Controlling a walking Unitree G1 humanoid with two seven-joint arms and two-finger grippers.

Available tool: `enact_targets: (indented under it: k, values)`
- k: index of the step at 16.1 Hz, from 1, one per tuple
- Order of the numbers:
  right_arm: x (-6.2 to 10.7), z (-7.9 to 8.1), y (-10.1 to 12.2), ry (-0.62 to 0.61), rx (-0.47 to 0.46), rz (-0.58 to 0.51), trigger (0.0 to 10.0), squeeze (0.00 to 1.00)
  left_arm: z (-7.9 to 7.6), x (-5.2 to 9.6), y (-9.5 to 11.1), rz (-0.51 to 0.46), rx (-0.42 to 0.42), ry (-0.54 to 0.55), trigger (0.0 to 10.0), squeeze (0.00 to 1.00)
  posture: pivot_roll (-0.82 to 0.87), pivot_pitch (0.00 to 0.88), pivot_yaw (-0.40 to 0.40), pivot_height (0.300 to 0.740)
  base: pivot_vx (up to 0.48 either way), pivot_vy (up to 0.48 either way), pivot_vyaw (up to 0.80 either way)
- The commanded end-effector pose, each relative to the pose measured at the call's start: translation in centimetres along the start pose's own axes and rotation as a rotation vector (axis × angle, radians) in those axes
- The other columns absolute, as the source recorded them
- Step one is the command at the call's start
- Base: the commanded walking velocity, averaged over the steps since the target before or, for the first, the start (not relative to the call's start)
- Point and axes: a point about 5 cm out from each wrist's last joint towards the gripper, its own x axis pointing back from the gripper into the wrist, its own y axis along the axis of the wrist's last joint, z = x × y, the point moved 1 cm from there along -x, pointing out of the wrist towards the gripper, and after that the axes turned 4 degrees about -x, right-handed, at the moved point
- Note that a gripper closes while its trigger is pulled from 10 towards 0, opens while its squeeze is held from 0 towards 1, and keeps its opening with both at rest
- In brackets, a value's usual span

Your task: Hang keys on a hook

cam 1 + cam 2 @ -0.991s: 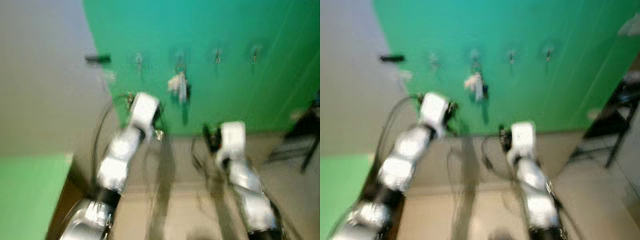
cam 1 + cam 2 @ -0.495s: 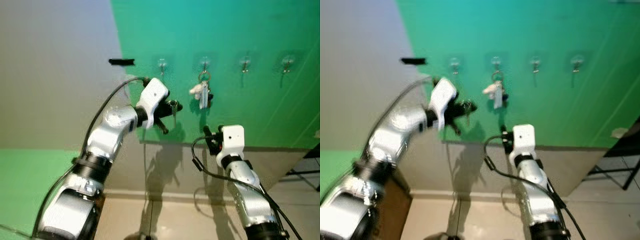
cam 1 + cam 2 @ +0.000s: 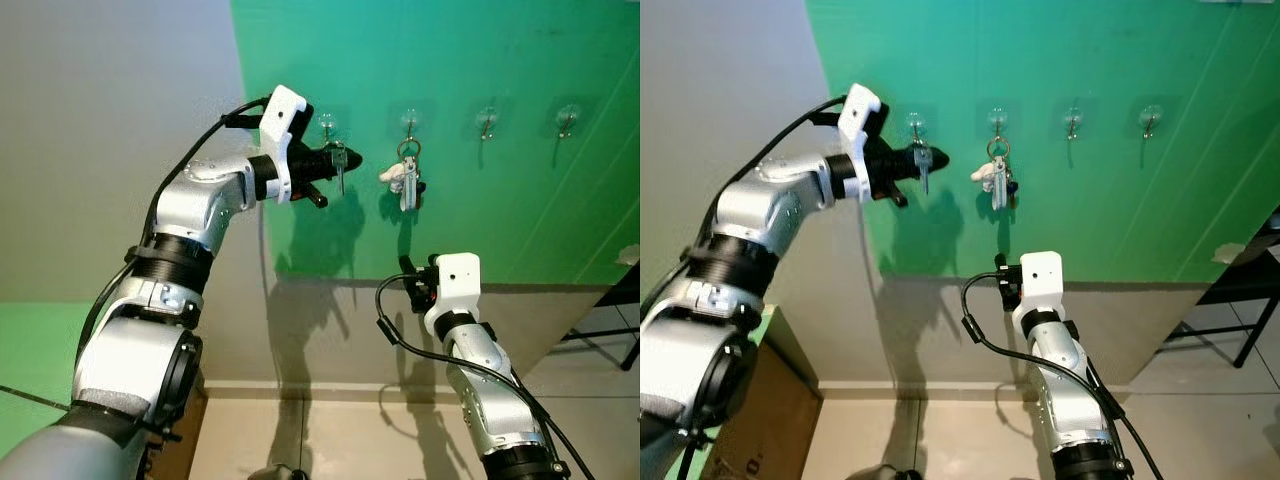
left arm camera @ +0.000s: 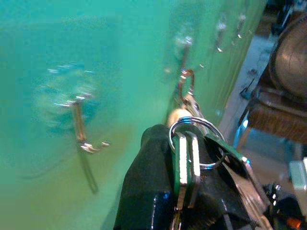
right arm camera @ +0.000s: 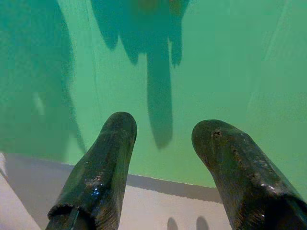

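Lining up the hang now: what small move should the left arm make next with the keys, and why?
Probably ease the left gripper forward and slightly up, to slip the silver key ring over the leftmost clear wall hook. The silver keys hang just beside that bare hook, the ring not yet on it. The next hook already holds a key bunch.

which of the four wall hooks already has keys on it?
The second hook from the left: a key bunch hangs from it. The other three are bare, including the leftmost hook beside the left hand.
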Motion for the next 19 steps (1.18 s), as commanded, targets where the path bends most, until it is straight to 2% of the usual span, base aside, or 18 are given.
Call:
enact_targets:
  k: [1,3,5,7,9,15,17,19]
  values:
    - [0.0,0.3,0.0,0.008,-0.005,-0.005,10.0,0.0,0.3,0.2,0.5,-0.018,0.045,-0.007,10.0,0.0,-0.14,0.0,0.102,0.74,0.0,0.0,0.0]
    - [0.1,0.4,-0.1,0.011,-0.005,-0.001,10.0,0.0,0.9,0.4,0.3,-0.031,0.116,0.02,10.0,0.0,-0.15,0.0,0.099,0.74,0.0,0.0,0.0]
    - [0.1,0.4,-0.2,0.014,-0.003,0.003,10.0,0.0,1.2,0.4,0.2,-0.043,0.152,0.029,10.0,0.0,-0.15,0.0,0.098,0.74,0.0,0.0,0.0]
    - [0.2,0.3,-0.2,0.016,0.0,0.005,10.0,0.0,1.3,0.4,0.1,-0.041,0.143,0.036,10.0,0.0,-0.14,0.0,0.093,0.74,0.0,0.0,0.0]
    - [0.2,0.2,-0.3,0.02,0.004,0.007,10.0,0.0,1.1,0.3,0.2,-0.053,0.096,0.033,10.0,0.0,-0.14,0.0,0.088,0.74,0.0,0.0,0.0]
    - [0.2,0.3,-0.3,0.027,0.008,0.012,10.0,0.0,1.4,0.1,0.6,-0.078,0.089,0.062,10.0,0.0,-0.14,0.0,0.087,0.74,0.0,0.0,0.0]
    - [0.2,0.4,-0.3,0.028,0.006,0.014,10.0,0.0,1.6,0.0,0.9,-0.092,0.096,0.072,10.0,0.0,-0.14,0.0,0.088,0.74,0.0,0.0,0.0]
    - [0.3,0.5,-0.4,0.028,0.003,0.016,10.0,0.0,1.9,0.0,1.7,-0.131,0.151,0.1,10.0,0.0,-0.14,0.0,0.09,0.74,0.0,0.0,0.0]
